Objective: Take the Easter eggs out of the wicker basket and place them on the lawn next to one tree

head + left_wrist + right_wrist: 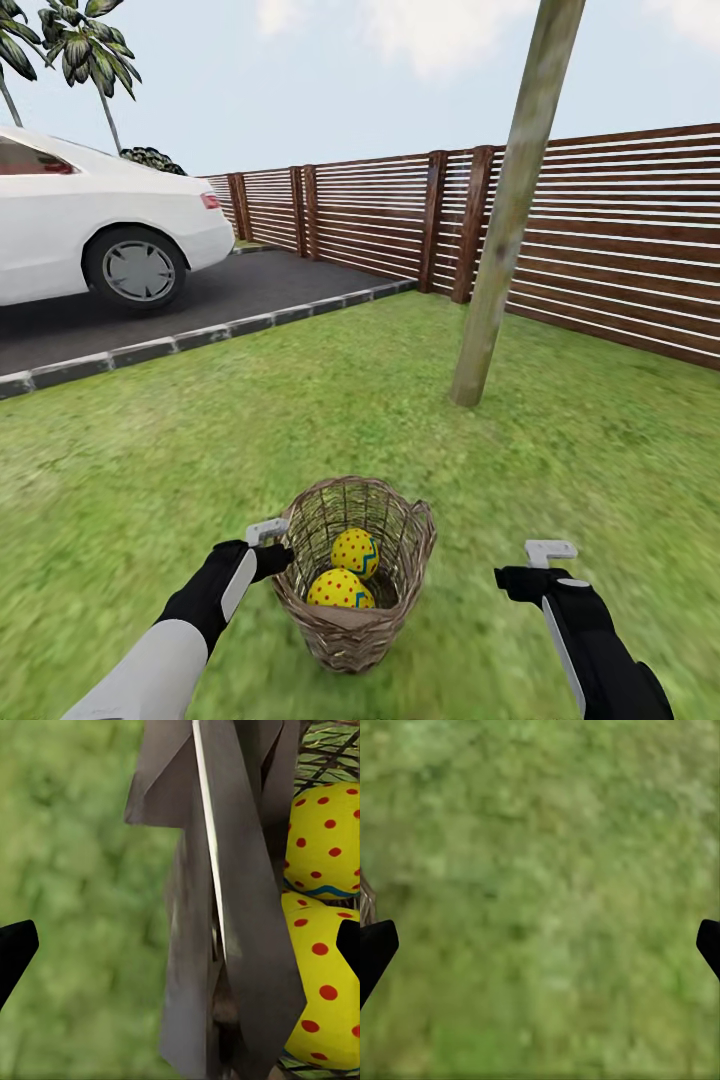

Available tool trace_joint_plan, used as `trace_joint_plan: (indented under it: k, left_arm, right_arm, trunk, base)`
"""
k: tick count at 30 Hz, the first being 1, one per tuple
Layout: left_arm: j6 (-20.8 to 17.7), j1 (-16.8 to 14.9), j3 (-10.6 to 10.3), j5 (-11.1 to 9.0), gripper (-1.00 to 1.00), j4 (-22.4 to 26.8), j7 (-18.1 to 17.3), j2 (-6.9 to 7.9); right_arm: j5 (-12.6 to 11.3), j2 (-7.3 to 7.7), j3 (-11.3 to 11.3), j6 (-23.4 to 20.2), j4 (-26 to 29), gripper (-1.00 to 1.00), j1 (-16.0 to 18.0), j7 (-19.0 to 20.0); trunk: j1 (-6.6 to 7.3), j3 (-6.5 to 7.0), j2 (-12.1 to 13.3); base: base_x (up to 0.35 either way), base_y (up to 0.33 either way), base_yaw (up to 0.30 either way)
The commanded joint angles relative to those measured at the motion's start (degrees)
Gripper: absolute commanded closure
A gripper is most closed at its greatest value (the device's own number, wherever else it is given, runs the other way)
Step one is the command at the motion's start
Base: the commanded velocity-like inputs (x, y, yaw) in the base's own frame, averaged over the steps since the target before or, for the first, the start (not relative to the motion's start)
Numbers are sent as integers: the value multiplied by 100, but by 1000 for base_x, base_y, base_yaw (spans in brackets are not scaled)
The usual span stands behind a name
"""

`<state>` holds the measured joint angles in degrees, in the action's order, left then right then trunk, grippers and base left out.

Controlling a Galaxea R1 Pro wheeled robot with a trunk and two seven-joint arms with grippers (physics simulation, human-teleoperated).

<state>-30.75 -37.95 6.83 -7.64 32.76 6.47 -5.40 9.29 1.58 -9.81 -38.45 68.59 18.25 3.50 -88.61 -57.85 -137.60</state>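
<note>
**A:** Why do we hold our left gripper [180,952] at the round brown woven wicker basket [355,575]?

**B:** Its jaws stand wide apart, straddling the braided rim, so it looks to us as if we steady the basket or line up for the yellow eggs with red dots and blue zigzags [355,552]. Two show just inside the rim, by one jaw.

**A:** And our right gripper [540,945]?

**B:** Jaws apart over bare green lawn [547,870], holding nothing, the basket just beside it.

**A:** Anything in the way?

**B:** The pale mottled tree trunk [505,215] stands beyond the basket, with open grass between. The slatted brown fence [600,230] and white car [90,215] stand well apart.
</note>
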Motion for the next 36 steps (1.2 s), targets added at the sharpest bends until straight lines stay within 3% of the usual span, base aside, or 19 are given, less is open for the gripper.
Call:
trace_joint_plan:
  k: [1,13,14,26,36]
  left_arm:
    - [-28,-2,19,-62,-100,10,39,-5]
    - [-34,-1,36,-62,-100,-14,47,-2]
    - [-32,-1,37,-62,100,-15,47,-3]
    - [-29,-2,33,-62,100,16,47,-5]
    - [-37,-2,20,-62,100,11,47,-9]
  right_arm:
    - [56,0,-3,-26,7,-100,3,37]
    - [63,0,4,-31,-11,-100,3,37]
    - [65,0,5,-28,-13,-100,3,37]
    - [73,0,2,-31,-30,-100,3,28]
    - [73,0,-3,-31,-38,-100,3,28]
  trunk:
    - [1,-6,-2]
    - [1,-6,-2]
    - [1,-6,-2]
    - [1,-6,-2]
    - [221,174,399]
  base:
    - [0,0,0]
    - [0,0,0]
    - [0,0,0]
    - [0,0,0]
    - [0,0,0]
